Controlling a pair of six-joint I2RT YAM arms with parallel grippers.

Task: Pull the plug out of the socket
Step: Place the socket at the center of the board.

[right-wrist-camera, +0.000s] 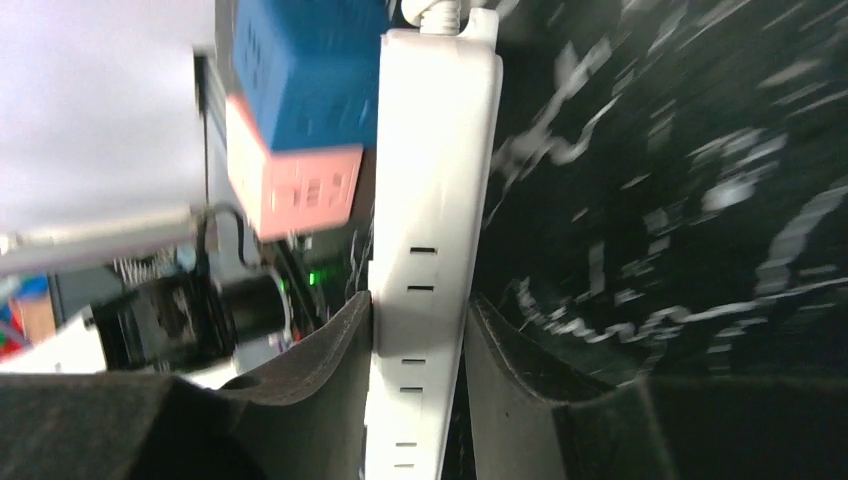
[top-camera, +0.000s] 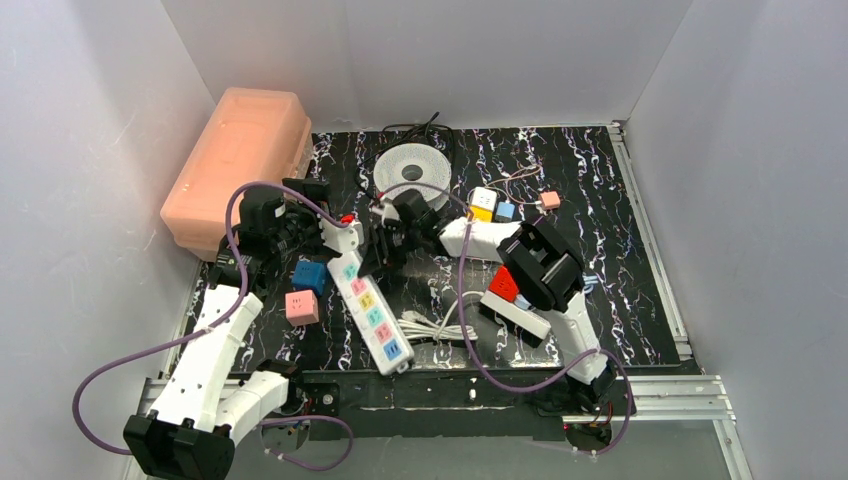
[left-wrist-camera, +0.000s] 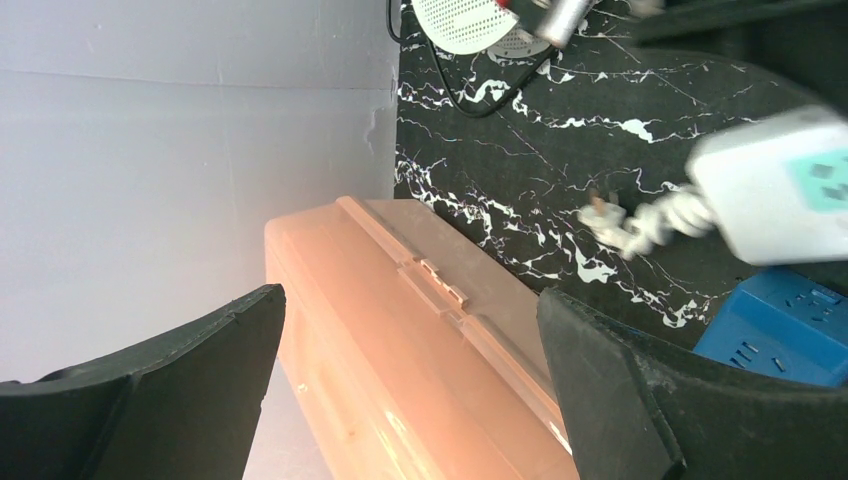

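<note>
right gripper (right-wrist-camera: 420, 310) clamps the power strip (right-wrist-camera: 440, 150) between its jaws; left gripper (left-wrist-camera: 410, 300) stands wide open.

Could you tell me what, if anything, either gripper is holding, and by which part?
The right gripper clamps the power strip across its long sides, near its far end; the left gripper holds nothing.

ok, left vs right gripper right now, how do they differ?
The left gripper stands wide open and empty; the right gripper is closed on the white power strip. Left hangs by the pink box; right sits at the strip. Both have black fingers.
</note>
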